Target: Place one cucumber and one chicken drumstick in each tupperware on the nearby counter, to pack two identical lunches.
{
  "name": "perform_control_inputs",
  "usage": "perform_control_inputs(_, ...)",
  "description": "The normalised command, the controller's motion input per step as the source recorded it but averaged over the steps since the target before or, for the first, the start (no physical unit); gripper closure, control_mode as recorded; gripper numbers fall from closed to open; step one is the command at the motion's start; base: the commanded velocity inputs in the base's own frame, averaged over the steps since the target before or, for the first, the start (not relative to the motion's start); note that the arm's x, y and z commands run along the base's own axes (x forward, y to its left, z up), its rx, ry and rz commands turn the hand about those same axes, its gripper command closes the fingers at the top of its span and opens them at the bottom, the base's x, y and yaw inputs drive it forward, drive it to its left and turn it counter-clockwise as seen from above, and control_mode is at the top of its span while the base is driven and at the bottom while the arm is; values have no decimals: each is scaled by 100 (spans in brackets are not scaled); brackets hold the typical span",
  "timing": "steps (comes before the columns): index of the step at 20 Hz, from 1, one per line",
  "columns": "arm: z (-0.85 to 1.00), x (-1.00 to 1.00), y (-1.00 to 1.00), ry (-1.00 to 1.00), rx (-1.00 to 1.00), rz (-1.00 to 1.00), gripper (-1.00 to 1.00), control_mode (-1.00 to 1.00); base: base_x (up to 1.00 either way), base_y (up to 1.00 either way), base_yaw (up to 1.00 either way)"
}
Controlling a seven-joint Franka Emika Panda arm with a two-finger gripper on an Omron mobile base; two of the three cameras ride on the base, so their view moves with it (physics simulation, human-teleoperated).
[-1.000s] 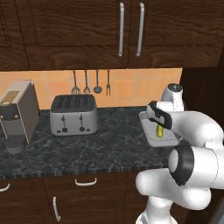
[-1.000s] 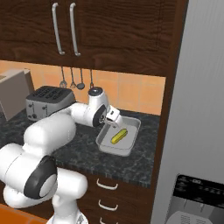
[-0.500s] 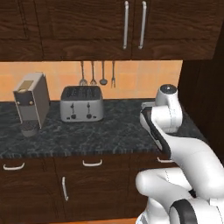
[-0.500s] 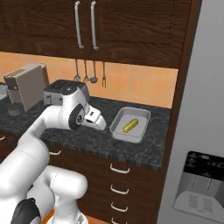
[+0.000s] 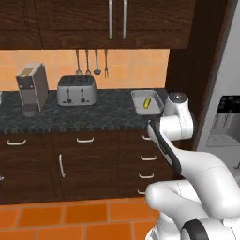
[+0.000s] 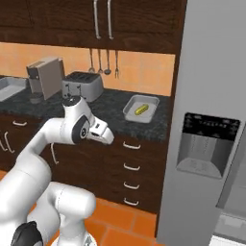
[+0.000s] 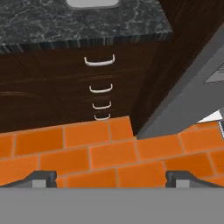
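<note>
One tupperware [image 5: 138, 99] sits at the right end of the counter [image 5: 93, 117], with a yellow-green cucumber [image 5: 147, 102] lying in it. From the right base view the same tupperware [image 6: 129, 111] and cucumber [image 6: 140, 110] stand beside the fridge. My gripper [image 6: 109, 138] hangs above counter height, out in front of the counter, well clear of the tray. In the hand view the gripper [image 7: 112, 177] is open over the floor with nothing between its fingertips [image 7: 41, 176]. A rim of the tupperware [image 7: 92, 3] peeks in at the top. The chicken drumstick is out of view.
A toaster [image 5: 77, 90] and a coffee machine [image 5: 32, 87] stand further left on the counter. Another pale grey tray [image 6: 8, 86] shows at the far left. A tall grey fridge [image 6: 211, 120] bounds the right side. Drawers with silver handles [image 7: 99, 62] face the orange tiled floor [image 7: 109, 153].
The whole scene has shifted and shrunk: the base has backed away from the counter. The hand, earlier over the tray with the cucumber, now is held up, back from the counter, still open.
</note>
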Motion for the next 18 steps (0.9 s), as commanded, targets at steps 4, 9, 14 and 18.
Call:
perform_control_inputs(4,0,0,0,0,0,0,-100,100,-64,-100,-15)
perform_control_inputs(9,0,0,0,0,0,0,-100,100,-17,-100,-6)
perform_control_inputs(14,0,0,0,0,0,0,-100,100,4,-100,-4)
perform_control_inputs(18,0,0,0,0,0,0,-100,100,9,-100,-3)
